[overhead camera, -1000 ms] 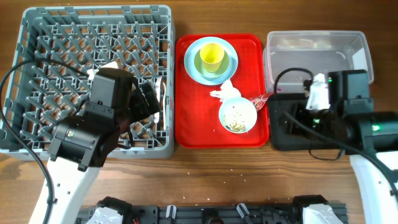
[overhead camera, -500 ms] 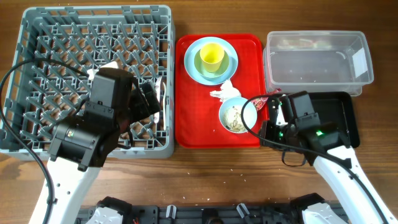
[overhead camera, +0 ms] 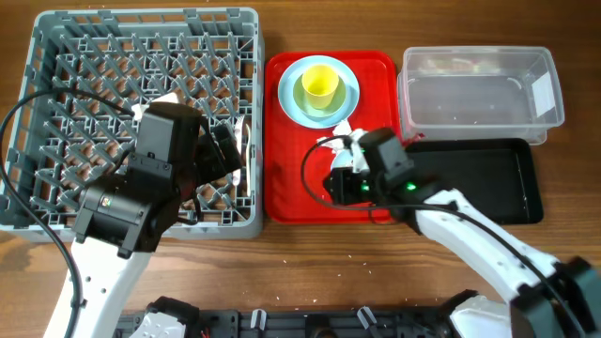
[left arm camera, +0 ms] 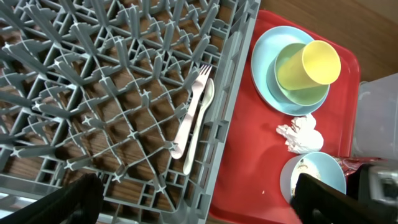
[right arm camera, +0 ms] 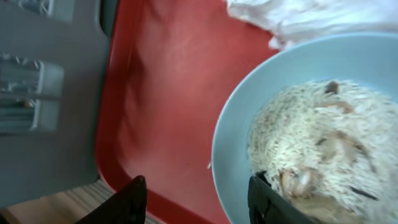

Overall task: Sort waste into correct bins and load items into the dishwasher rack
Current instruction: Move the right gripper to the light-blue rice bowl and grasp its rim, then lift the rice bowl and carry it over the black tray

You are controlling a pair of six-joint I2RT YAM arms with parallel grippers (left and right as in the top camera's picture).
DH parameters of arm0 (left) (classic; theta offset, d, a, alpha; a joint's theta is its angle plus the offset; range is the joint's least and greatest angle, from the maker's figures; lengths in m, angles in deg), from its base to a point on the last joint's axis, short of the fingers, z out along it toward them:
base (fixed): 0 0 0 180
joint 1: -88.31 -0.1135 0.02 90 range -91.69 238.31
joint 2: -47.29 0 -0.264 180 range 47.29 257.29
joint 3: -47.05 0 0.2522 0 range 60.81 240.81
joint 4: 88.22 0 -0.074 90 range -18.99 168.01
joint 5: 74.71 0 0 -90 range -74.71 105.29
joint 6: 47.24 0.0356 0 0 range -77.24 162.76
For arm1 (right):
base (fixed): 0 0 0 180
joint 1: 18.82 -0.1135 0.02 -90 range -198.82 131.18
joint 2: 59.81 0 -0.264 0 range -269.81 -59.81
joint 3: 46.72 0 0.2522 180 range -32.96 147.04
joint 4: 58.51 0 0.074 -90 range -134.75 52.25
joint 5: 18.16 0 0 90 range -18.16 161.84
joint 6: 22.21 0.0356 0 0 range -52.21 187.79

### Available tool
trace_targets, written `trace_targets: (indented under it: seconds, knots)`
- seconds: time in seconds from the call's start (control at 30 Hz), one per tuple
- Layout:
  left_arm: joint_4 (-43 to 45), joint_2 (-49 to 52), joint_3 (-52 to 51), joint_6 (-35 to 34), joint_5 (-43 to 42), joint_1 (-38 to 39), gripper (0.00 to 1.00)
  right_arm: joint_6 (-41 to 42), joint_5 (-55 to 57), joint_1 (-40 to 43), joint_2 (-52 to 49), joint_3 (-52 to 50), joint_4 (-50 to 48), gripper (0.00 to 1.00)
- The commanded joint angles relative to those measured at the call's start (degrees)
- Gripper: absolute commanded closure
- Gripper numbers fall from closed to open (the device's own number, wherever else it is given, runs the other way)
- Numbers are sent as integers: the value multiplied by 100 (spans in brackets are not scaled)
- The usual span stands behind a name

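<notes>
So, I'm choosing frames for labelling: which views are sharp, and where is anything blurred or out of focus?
Overhead: evenly lit and sharp, only the right arm smears near the bottom corner. Left wrist: rack and fork crisp, its own fingers dark and soft. Right wrist: too close, bowl and red tray both soft.

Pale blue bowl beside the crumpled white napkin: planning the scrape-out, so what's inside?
Pale beige rice-like food crumbs lie in the round pale blue bowl; its floor under them is hidden.
</notes>
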Motion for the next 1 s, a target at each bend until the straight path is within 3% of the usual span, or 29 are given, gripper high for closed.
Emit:
trace_targets:
  seconds: [0.0,0.2,0.33,0.43,0.57,0.67,0.73,0.83,0.9,0.97]
  knots:
    - [13,-35,59,7,-26,-48,0,-66,81,-365,-341,24,-258,47]
    - [11,-35,59,7,-26,-48,0,-72,-444,-529,-435,138,-487,47]
    - [13,-35,59,7,-26,-48,0,-136,87,-529,-424,240,-409,47]
    - [13,-35,59,7,-26,-48,0,-737,498,-529,-424,879,538,47]
    - [13,-35,59,7,-26,-48,0,-1261,1770,-529,-424,2562,2787,47]
    - [13,-35,59,7,-26,-48,0,-1272,1180,-529,-382,2892,3158,41]
    - [13,-35,59,7,-26,-48,0,-535,1016,-538,-413,2885,3220,53]
    - [11,-35,59,7,-26,-48,0,-664,1694,-859,-682,2852,3259,63]
    - [13,-35,59,7,-26,-48,0,-452,2396,-1064,-1001,2848,3254,64]
    - [13,-35,59,7,-26,-48,0,-350,2199,-1071,-1246,2848,3161,64]
